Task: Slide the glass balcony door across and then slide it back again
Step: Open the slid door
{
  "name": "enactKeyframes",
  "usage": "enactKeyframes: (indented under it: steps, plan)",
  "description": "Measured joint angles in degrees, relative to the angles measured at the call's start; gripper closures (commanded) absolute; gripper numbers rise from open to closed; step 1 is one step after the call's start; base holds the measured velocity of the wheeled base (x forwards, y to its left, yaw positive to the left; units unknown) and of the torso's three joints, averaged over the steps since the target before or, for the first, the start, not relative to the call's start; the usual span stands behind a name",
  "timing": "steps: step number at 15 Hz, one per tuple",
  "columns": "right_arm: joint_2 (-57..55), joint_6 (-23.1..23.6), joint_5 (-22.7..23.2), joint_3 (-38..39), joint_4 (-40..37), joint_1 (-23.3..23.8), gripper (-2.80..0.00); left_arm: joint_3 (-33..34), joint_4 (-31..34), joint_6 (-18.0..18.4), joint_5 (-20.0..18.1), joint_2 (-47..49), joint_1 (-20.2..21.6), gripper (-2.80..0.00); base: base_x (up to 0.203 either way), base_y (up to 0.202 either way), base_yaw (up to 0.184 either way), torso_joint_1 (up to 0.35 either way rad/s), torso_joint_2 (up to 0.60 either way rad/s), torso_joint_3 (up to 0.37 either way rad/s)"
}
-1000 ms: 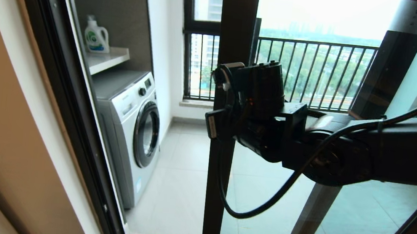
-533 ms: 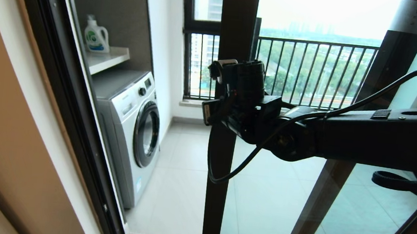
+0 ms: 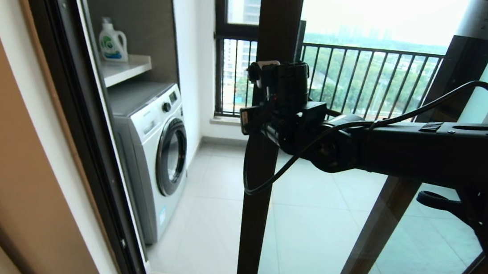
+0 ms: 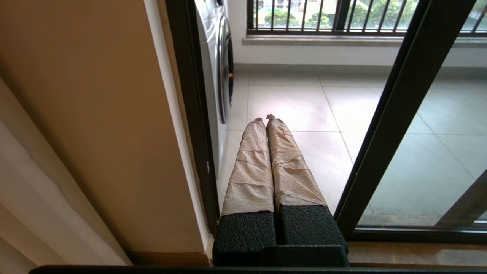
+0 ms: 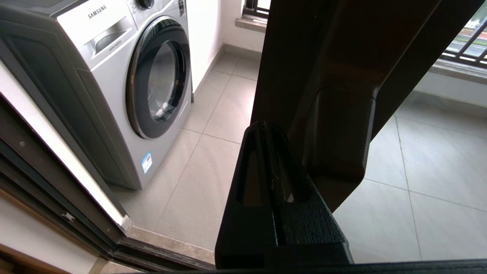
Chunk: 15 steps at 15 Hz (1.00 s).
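Head view: the glass balcony door [image 3: 257, 228] stands partly slid, its dark frame edge running down the frame's centre, with an open gap on its left toward the washing machine [image 3: 153, 146]. My right claw [image 3: 262, 74] sits at centre frame, at that frame edge, on the gap side of the handle, arm reaching in from the right. In the right wrist view my right claw [image 5: 266, 131] is clenched with nothing between the fingers, tips right beside the dark frame and the black bar handle's [image 5: 336, 140] foot; I judge it is placed there to push the frame sideways rather than grip. My left claw [image 4: 265, 121] is idle, low by the doorway, clenched on nothing. A detergent bottle [image 3: 112, 43] sits on the shelf at upper left. Which slide this is, I cannot tell.
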<state>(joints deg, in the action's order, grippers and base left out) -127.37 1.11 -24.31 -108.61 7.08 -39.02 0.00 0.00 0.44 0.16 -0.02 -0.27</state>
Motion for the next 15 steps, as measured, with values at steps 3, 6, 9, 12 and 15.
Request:
enactKeyframes:
  steps: [3, 6, 9, 12, 15]
  plan:
    - [0.0, 0.0, 0.0, 0.1, 0.0, 0.8, 0.00, 0.0, 0.0, 0.0, 0.0, 0.0, 0.0, 0.00, 0.000, 0.000, 0.000, 0.000, 0.00, 0.000]
    - [0.7, -0.1, 0.2, 2.3, 0.1, 2.0, 0.00, 0.0, 0.0, 0.0, 0.0, 0.0, 0.0, 0.00, 0.000, 0.000, 0.000, 0.000, 0.00, 0.000]
    - [1.6, -0.3, 0.2, 4.0, 0.3, 3.0, 0.00, 0.0, 0.0, 0.0, 0.0, 0.0, 0.0, 0.00, 0.000, 0.000, 0.000, 0.000, 0.00, 0.000]
    - [2.2, -0.3, 0.1, 4.5, 0.1, 4.0, 0.00, 0.0, 0.0, 0.0, 0.0, 0.0, 0.0, 0.00, 0.000, 0.000, 0.000, 0.000, 0.00, 0.000]
    - [2.8, -0.3, -0.1, 5.1, 0.3, 4.7, 0.00, 0.0, 0.0, 0.0, 0.0, 0.0, 0.0, 0.00, 0.000, 0.000, 0.000, 0.000, 0.00, 0.000]
